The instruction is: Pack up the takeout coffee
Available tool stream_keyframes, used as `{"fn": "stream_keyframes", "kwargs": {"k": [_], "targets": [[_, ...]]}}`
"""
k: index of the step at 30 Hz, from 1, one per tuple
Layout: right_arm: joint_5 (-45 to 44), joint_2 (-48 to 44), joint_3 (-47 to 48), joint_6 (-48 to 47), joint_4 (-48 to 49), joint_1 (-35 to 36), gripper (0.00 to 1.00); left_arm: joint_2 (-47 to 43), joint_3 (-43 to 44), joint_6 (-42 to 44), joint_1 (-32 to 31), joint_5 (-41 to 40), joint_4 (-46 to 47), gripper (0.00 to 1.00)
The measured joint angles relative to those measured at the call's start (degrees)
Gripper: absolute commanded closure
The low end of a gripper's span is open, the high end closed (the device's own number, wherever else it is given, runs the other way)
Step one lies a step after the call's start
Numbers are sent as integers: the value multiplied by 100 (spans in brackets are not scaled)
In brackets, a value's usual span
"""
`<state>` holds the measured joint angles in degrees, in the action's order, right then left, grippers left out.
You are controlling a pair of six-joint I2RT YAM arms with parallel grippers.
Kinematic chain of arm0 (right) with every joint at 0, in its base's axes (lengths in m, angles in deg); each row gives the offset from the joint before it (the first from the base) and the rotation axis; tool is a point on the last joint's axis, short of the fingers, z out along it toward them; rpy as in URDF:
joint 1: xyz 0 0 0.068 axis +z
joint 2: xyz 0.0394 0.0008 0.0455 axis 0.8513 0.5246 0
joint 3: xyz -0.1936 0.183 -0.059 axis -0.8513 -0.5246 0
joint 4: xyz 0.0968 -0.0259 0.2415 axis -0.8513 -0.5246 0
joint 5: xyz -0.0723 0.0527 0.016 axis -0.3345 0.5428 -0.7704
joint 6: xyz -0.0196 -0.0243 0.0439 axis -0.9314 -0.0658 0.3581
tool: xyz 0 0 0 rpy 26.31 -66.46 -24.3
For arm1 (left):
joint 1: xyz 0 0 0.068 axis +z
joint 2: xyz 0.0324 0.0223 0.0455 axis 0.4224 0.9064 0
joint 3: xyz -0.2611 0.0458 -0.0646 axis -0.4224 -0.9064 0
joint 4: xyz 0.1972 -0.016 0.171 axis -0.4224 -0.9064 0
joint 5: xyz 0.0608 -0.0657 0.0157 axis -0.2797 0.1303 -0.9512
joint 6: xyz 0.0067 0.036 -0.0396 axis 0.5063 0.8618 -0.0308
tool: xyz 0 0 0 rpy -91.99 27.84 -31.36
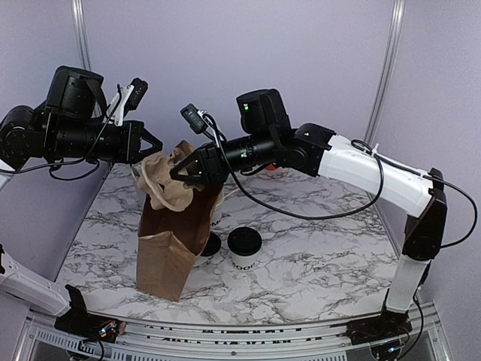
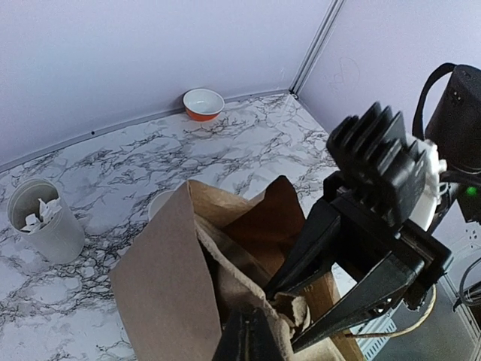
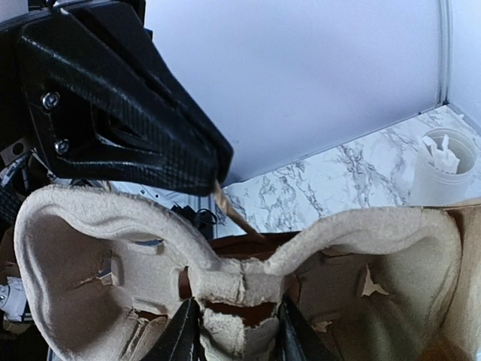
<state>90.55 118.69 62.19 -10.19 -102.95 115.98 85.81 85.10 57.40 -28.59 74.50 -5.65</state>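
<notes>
A takeout coffee cup (image 1: 244,248), white with black lettering and a black lid, stands on the marble table right of the brown paper bag (image 1: 169,241). A second black lid (image 1: 211,244) shows partly behind the bag. A pulp cup carrier (image 1: 167,180) sticks out of the bag's top. My right gripper (image 1: 177,174) is part open around the carrier's middle web (image 3: 237,289), above the bag's mouth. My left gripper (image 1: 154,144) is at the bag's upper left; in the right wrist view its fingers lie close together on the bag's paper handle.
A white canister of sticks (image 2: 45,218) stands at the back left and also shows in the right wrist view (image 3: 443,169). A small bowl, white inside and orange outside (image 2: 204,104), sits by the back wall. A white round rim (image 2: 159,203) peeks out behind the bag.
</notes>
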Motion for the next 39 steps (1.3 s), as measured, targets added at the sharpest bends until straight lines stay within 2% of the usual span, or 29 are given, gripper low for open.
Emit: {"fn": "stream_keyframes", "kwargs": {"k": [9, 19, 39], "targets": [[-376, 94, 623, -1043, -1091, 0, 67, -186, -236, 98, 0, 227, 101, 100], [-356, 190, 833, -1692, -1674, 57, 67, -487, -564, 177, 48, 459, 256, 100], [-1519, 481, 1200, -2719, -2559, 264, 67, -739, -903, 352, 660, 1158, 439, 100]]}}
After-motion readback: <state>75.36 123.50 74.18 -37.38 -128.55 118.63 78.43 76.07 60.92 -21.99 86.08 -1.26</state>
